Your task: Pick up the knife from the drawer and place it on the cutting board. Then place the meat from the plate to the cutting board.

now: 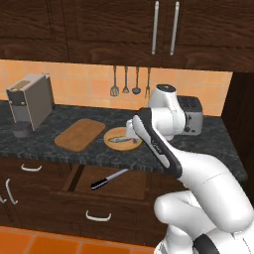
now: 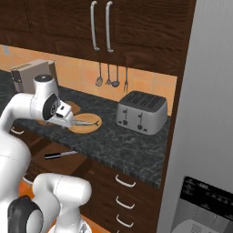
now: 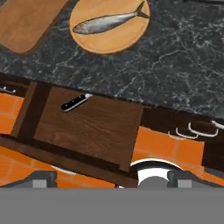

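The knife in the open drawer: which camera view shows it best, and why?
The left base view: the knife's black handle and much of its silver blade show, with the tip hidden by the countertop edge. The right base view shows it smaller and also partly hidden; in the hand view the countertop edge hides most of the blade.

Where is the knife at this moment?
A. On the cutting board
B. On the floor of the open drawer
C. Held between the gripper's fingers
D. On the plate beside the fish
B. The knife lies flat on the wooden floor of the open drawer, below the counter edge; the cutting board is bare and the plate carries just the fish.
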